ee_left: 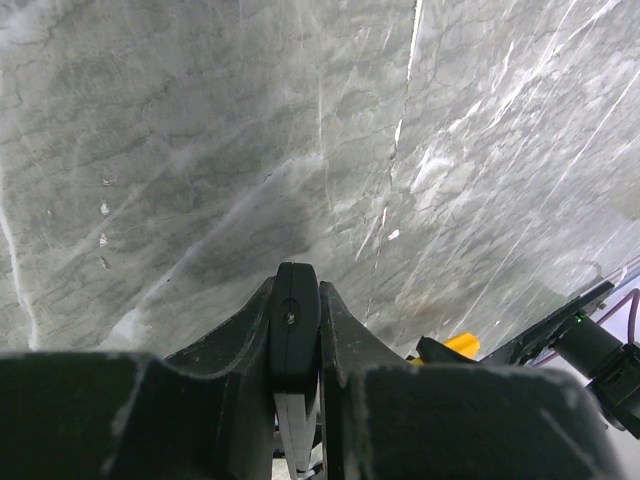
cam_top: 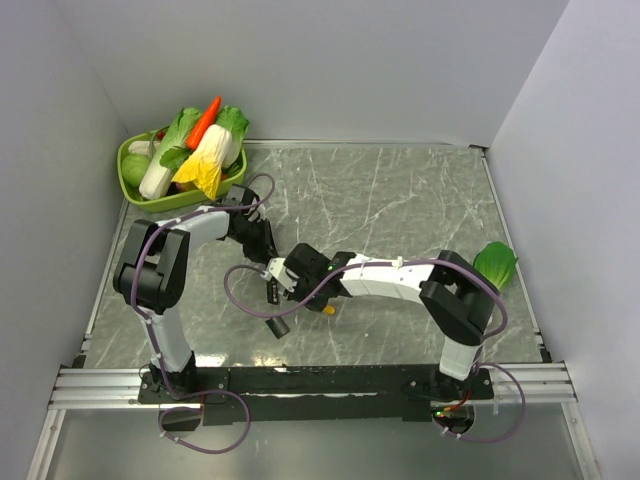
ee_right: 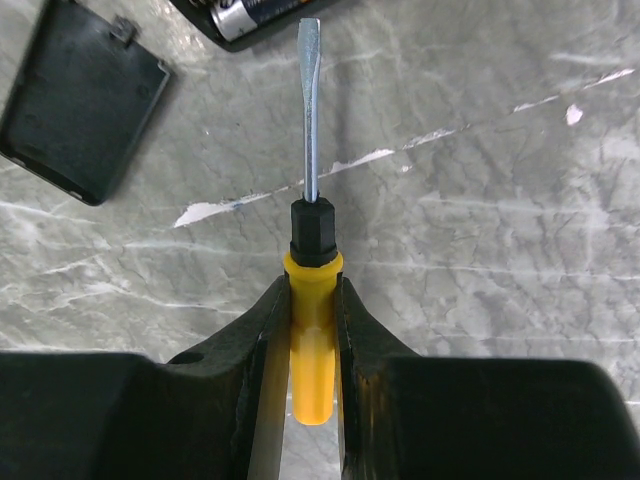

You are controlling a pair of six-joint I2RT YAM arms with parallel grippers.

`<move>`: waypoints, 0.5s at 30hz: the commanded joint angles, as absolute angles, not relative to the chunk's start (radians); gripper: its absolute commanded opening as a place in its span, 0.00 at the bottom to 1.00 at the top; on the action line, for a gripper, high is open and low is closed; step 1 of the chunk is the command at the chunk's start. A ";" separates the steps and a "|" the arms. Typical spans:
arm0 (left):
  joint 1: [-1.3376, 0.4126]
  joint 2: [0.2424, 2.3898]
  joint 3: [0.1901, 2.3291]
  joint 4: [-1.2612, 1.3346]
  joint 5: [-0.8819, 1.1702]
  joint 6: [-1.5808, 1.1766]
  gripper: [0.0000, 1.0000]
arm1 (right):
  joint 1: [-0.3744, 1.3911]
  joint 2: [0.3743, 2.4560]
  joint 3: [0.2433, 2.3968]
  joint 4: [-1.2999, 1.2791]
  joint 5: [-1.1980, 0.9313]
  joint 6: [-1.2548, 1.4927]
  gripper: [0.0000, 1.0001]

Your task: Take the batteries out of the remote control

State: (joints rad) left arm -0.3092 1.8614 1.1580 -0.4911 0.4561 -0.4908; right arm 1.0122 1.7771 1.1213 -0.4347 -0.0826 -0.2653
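Observation:
My left gripper point(ee_left: 297, 300) is shut on the black remote control point(ee_left: 295, 325), which it holds on its edge; it shows in the top view point(cam_top: 266, 252) too. My right gripper point(ee_right: 314, 285) is shut on the yellow handle of a screwdriver point(ee_right: 311, 130). The blade points at the remote's open battery bay point(ee_right: 262, 14), where a silver battery end point(ee_right: 232, 18) shows at the frame's top edge. In the top view the right gripper point(cam_top: 291, 279) sits just right of the remote point(cam_top: 273, 288). The yellow handle also shows in the left wrist view point(ee_left: 462, 345).
The short black battery cover point(ee_right: 80, 100) lies flat on the marble table, left of the blade, and shows in the top view point(cam_top: 277, 325). A green basket point(cam_top: 136, 192) of toy vegetables stands at the back left. A green leaf toy point(cam_top: 495, 263) lies at the right edge.

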 commanded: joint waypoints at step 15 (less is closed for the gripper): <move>-0.322 1.813 1.166 -0.459 0.500 -0.494 0.01 | 1.020 1.851 1.210 -0.465 -0.064 -0.252 0.00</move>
